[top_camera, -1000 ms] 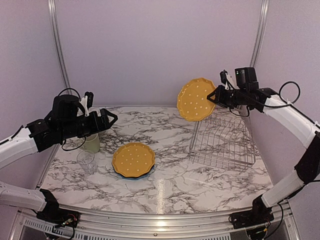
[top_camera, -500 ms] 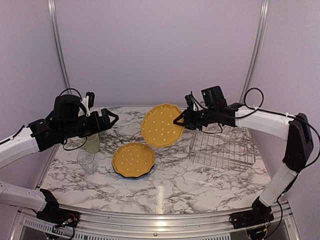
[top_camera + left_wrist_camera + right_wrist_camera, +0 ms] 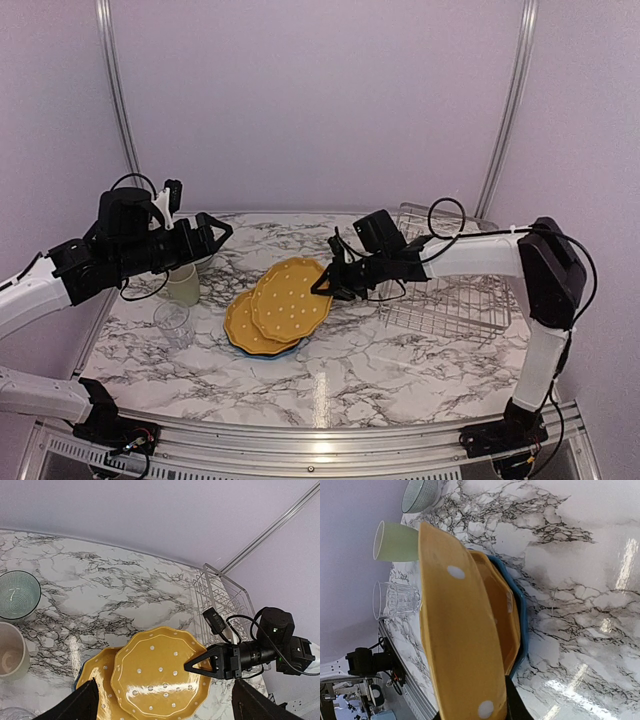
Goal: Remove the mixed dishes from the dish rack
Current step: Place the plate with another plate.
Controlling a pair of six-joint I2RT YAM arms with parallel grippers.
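1. Far left, my left gripper [image 3: 215, 238] hangs over the table [image 3: 400, 360] with its jaws spread wide, holding nothing.
2. Under it are the pale green mug [image 3: 183, 286], smooth and matte-looking, and the clear faceted glass [image 3: 173, 322] just in front of it. The small bowl [image 3: 17, 595], ringed teal inside, sits further back. All three are on the marble-print top, out of the rack.
3. In the middle, one yellow dotted plate [image 3: 238, 328] lies flat on the blue plate [image 3: 521, 615]. Only a sliver of blue rim peeks out.
4. The second yellow plate [image 3: 290, 298] is pinched at its right rim by my right gripper [image 3: 322, 285]. It's tilted, low edge over the stack. I can't tell if it's touching yet.
5. To land it well, I'd flatten the wrist and centre it on the scalloped plate below. That glaze is glossy and slick, so I'd only let go once it's resting, then back out to the right.
6. On the right, the silver wire dish rack [image 3: 450, 295] shows no dishes from the top view.
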